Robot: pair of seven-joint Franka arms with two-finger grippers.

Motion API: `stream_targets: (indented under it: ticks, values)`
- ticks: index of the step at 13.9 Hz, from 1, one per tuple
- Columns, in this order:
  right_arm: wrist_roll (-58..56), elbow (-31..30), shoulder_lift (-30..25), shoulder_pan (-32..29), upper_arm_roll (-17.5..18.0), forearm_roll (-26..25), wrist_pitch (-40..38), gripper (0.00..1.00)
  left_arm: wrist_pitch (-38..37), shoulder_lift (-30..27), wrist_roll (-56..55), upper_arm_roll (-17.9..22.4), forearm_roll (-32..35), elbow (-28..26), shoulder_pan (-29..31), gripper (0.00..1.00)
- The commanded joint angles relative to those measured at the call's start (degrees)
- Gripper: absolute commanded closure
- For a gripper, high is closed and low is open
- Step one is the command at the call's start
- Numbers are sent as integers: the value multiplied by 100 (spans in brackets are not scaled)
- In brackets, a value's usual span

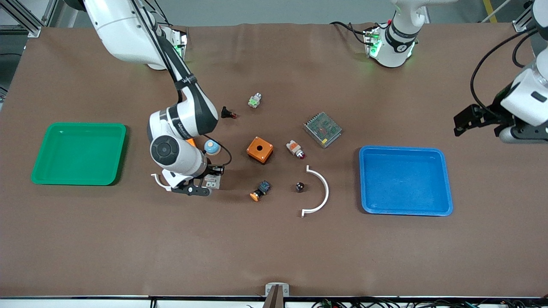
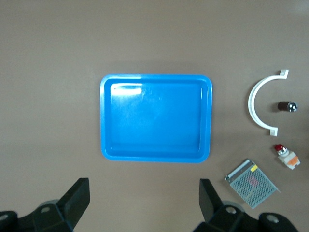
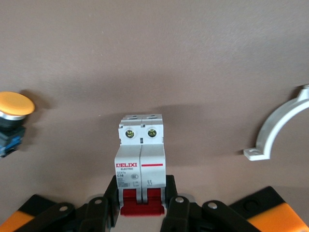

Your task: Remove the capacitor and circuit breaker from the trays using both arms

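Observation:
The breaker [image 1: 212, 182], a light-grey block with red levers, hangs low over the table beside the black-blue switch, toward the right arm's end. My right gripper [image 1: 204, 185] is shut on it. In the right wrist view its fingers [image 3: 175, 205] press both sides of the breaker [image 3: 141, 159] at the red lever end. The capacitor [image 1: 300, 186], a tiny black cylinder, lies inside the curve of a white bracket [image 1: 325, 188]; it also shows in the left wrist view [image 2: 287, 106]. My left gripper [image 1: 471, 122] is open and empty, high beside the blue tray [image 1: 402, 148].
A green tray [image 1: 85, 125] sits at the right arm's end. An orange box [image 1: 260, 149], a white-orange indicator [image 1: 295, 149], a mesh-topped box [image 1: 323, 129], an orange-capped switch [image 1: 260, 191], a black push-button [image 1: 227, 113] and a second white bracket [image 1: 159, 182] lie about the middle.

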Motion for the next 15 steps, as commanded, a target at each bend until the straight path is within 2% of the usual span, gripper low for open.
stream_targets:
  ticks: [1,4,5,6,7,9,12,15]
  values:
    - [-17,139,179,81,-70,159,10,63,103,-552,90,-79,-115,-645,73,0]
    - [-34,139,250,90,-79,159,54,63,-2,-675,108,-96,-106,-663,99,0]
    - [-34,139,241,90,-79,159,19,58,-54,-693,99,-131,-106,-663,91,0]
    - [-8,139,232,82,-79,159,-51,24,-72,-728,64,-140,-106,-663,82,0]
    - [-8,104,171,90,-79,159,-95,0,-107,-746,55,-166,-115,-663,82,0]
    - [-16,25,-275,82,-87,142,-594,0,-116,-755,20,-175,-123,-663,82,0]
    - [-52,-123,-1232,-120,-149,89,-1770,0,-125,-755,38,-175,-220,-637,73,0]
    - [-183,-842,-2453,-629,-149,-86,-2257,0,-125,-729,20,-175,-238,-584,82,0]
